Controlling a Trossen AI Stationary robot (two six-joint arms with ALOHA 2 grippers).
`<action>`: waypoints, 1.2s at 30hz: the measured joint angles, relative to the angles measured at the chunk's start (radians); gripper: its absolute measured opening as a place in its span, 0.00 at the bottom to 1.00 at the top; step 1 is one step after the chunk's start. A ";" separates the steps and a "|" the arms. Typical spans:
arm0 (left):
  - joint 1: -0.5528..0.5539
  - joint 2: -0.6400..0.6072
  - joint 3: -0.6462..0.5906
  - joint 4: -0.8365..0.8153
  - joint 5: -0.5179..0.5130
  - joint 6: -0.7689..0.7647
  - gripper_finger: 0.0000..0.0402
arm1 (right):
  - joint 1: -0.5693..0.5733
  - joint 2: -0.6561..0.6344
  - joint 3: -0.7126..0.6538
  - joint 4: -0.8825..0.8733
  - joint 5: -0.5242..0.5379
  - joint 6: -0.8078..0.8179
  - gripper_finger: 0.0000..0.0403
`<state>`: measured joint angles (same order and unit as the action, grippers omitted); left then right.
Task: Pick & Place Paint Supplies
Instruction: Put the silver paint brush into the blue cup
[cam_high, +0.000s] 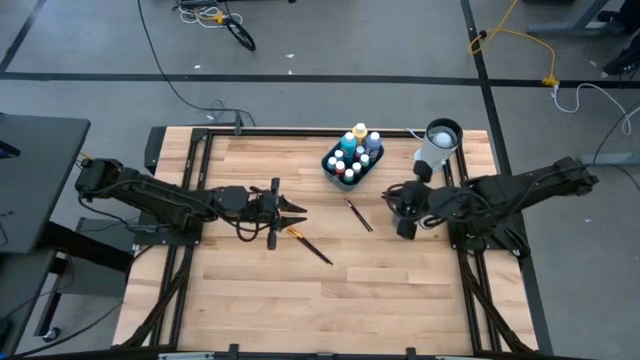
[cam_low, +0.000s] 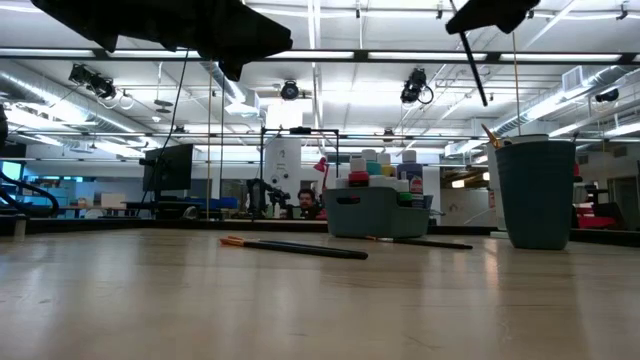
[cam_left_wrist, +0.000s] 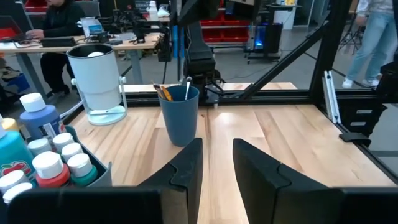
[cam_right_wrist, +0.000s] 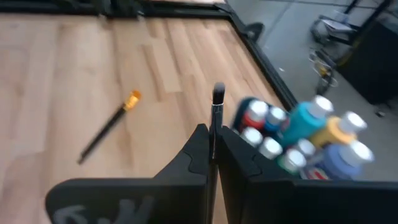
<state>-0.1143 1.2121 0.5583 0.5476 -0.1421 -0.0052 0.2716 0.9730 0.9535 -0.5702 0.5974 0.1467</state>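
My right gripper (cam_right_wrist: 213, 144) is shut on a thin dark brush (cam_low: 472, 66) and hangs high over the table's right side (cam_high: 398, 197), up and left of a blue cup (cam_low: 535, 195) that holds brushes. Two more brushes lie flat on the wood: one with an orange ferrule (cam_high: 310, 243) and a dark one (cam_high: 358, 215). Small paint bottles stand in a dark bin (cam_high: 352, 160) at the far middle. My left gripper (cam_left_wrist: 217, 165) is open over the table's left half (cam_high: 297, 208), raised, pointing level toward the cup, with nothing between its fingers. My right gripper pinches the brush's shaft (cam_right_wrist: 214, 124) between its two fingers. A short dark end (cam_right_wrist: 218, 94) sticks out past the fingertips. In the low view the brush slants down below the gripper, clear of the table.
A tall white cylinder with a dark top (cam_high: 438, 145) stands at the far right, beside the bin. Black frame rails (cam_high: 470, 180) run along the table's edges. Bare wood lies across the near half of the table (cam_high: 320, 300). People sit at desks in the room beyond the table.
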 joint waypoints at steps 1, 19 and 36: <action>0.000 0.000 0.000 0.000 0.000 -0.007 0.24 | 0.005 -0.005 0.000 -0.020 0.021 0.012 0.03; 0.000 -0.001 0.000 0.000 0.000 -0.032 0.24 | 0.037 -0.126 -0.181 -0.009 0.073 0.096 0.03; 0.000 -0.001 0.000 0.000 -0.002 -0.033 0.24 | 0.036 -0.264 -0.567 0.315 0.066 0.105 0.05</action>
<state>-0.1143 1.2114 0.5583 0.5476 -0.1436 -0.0380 0.3079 0.7090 0.3862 -0.2555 0.6634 0.2516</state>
